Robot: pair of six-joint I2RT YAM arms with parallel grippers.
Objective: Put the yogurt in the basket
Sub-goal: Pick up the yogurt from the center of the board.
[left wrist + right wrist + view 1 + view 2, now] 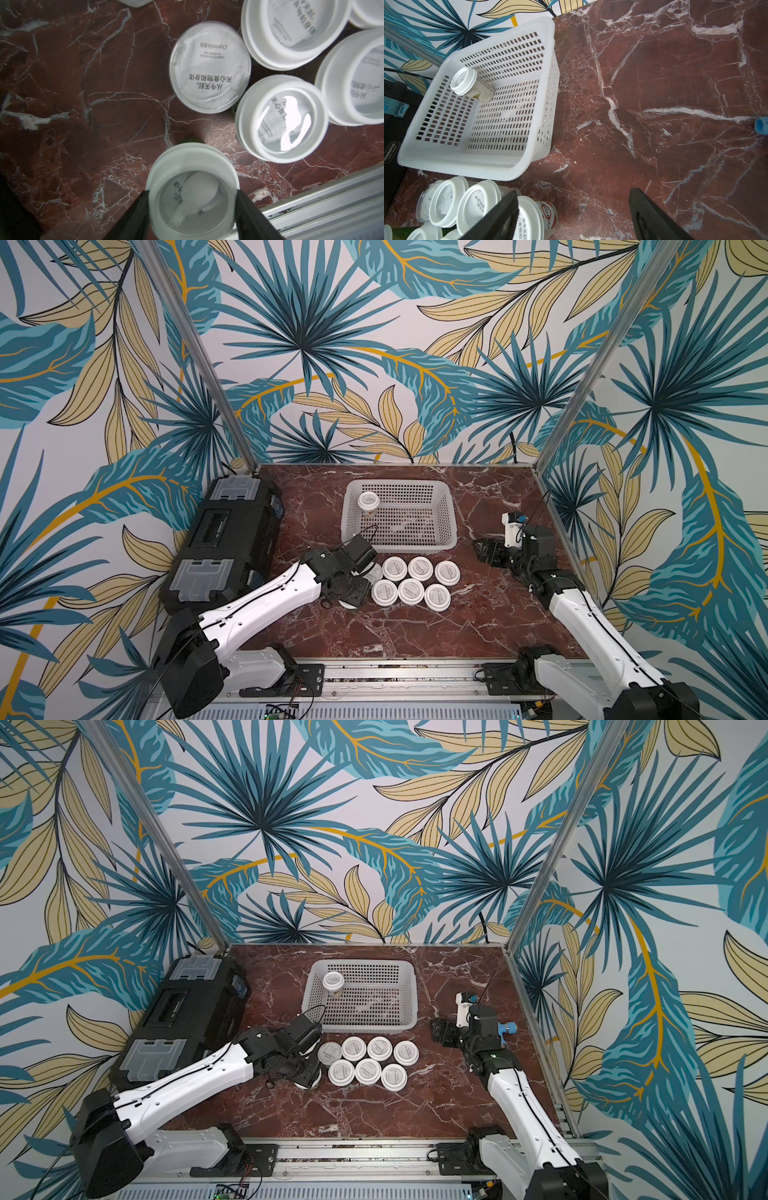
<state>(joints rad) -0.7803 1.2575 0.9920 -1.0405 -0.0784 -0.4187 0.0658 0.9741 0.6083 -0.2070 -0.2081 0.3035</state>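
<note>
Left tool: clamped on the edge yogurt cup, where there's gripping room.
Right tool: spread, empty, parked clear.
Basket: one cup inside; the other cups stand beside it on the table.

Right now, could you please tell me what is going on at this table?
The left hand is shut on one yogurt cup at the edge of the group on the table, just in front of the basket. A second cup already sits inside the basket; the other cups stand together on the table. The right hand hangs open and empty off to the side.
</note>
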